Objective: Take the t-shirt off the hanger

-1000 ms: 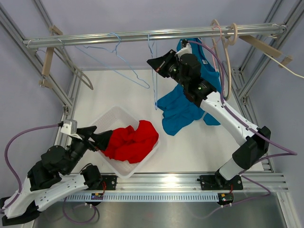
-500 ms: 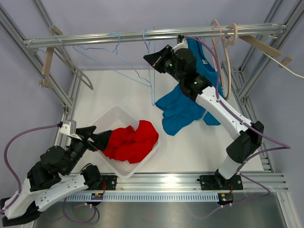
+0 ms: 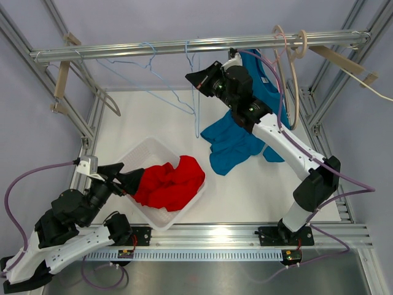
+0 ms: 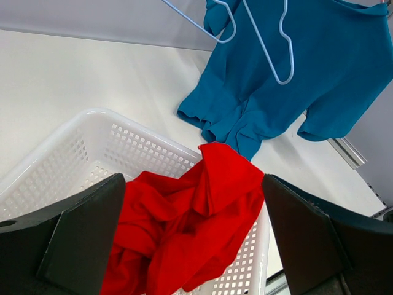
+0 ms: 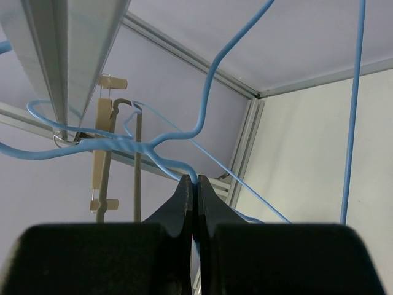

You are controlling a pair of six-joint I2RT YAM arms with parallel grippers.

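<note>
Inside white basket point(image 3: 145, 155), red cloth point(image 3: 170, 183); teal t-shirt point(image 3: 230, 150) outside.

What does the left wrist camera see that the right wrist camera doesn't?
Only the left wrist camera shows the white plastic basket, the crumpled red t-shirt lying in it, and the teal t-shirt hanging beyond it. Only the right wrist camera shows the silver metal rail, a wooden clip hanger, and the right gripper pinched shut on a light blue wire hanger. Both show light blue wire hangers.
</note>
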